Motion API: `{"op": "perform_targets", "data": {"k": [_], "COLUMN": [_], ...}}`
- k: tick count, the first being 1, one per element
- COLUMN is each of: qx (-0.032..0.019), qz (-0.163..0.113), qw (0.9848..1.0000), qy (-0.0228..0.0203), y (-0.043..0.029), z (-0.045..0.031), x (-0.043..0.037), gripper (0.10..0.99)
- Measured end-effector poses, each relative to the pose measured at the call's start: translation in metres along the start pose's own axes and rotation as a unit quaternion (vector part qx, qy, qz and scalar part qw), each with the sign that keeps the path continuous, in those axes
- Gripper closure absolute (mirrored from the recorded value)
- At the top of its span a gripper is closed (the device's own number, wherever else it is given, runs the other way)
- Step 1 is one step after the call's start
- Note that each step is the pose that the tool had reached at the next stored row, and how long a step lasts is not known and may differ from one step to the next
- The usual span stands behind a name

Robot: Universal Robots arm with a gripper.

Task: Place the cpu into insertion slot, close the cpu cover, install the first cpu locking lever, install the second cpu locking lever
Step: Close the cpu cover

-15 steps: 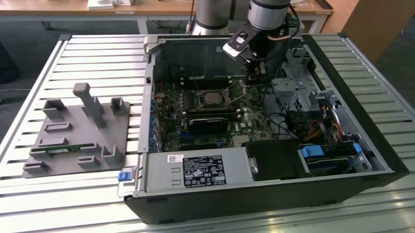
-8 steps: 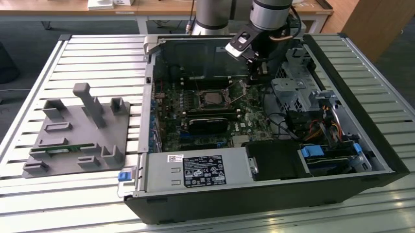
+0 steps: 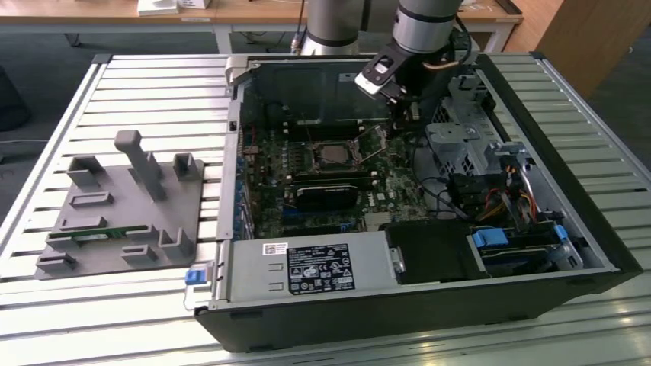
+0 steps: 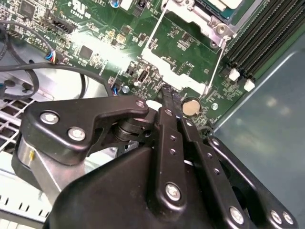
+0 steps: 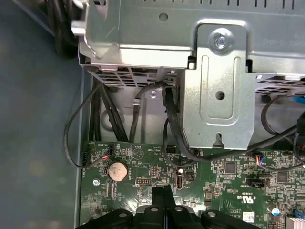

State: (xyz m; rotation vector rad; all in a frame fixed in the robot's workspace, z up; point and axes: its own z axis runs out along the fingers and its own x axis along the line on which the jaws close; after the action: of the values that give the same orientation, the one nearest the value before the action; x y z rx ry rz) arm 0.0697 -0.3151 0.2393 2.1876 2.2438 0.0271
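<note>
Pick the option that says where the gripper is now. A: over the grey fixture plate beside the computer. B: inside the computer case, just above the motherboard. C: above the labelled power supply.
B: the exterior view shows the gripper down inside the computer case, and in the first wrist view its tip hangs over the green motherboard near the round coin battery.

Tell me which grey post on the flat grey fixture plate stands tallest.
The slim grey post near the grey plate's middle; the other blocks are squat.

Matt black pincer (image 4: 166, 91), glossy green motherboard (image 4: 186, 45) — dull metal bracket (image 5: 219, 119)
</note>
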Motion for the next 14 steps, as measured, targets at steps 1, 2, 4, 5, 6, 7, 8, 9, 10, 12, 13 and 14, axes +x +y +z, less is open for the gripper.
{"op": "perform_targets", "data": {"k": [1,2,4,5,6,7,8,9,10,12,13,14], "qx": [0.0012,0.0028,0.0041,0.0042,0.0042,0.0042,0.0042,0.0042,0.0042,0.0042,0.0042,0.0042], "qz": [0.000,0.000,0.000,0.000,0.000,0.000,0.000,0.000,0.000,0.000,0.000,0.000], "qw": [1.0000,1.0000,1.0000,1.0000,1.0000,1.0000,1.0000,1.0000,1.0000,1.0000,1.0000,1.0000], "qy": [0.0000,0.0001,0.0001,0.0001,0.0001,0.0001,0.0001,0.0001,0.0001,0.0001,0.0001,0.0001], "y": [0.0000,0.0000,-0.0014,-0.0032,-0.0058,-0.0084,-0.0112,-0.0138,-0.0163,-0.0208,-0.0230,-0.0251], "z": [0.0010,0.0014,0.0018,0.0019,0.0019,0.0019,0.0019,0.0019,0.0019,0.0019,0.0019,0.0019], "x": [0.0000,0.0000,0.0000,0.0001,0.0001,0.0002,0.0003,0.0004,0.0004,0.0005,0.0006,0.0006], "gripper": [0.980,0.980,0.980,0.980,0.980,0.980,0.980,0.980,0.980,0.980,0.980,0.980]}}
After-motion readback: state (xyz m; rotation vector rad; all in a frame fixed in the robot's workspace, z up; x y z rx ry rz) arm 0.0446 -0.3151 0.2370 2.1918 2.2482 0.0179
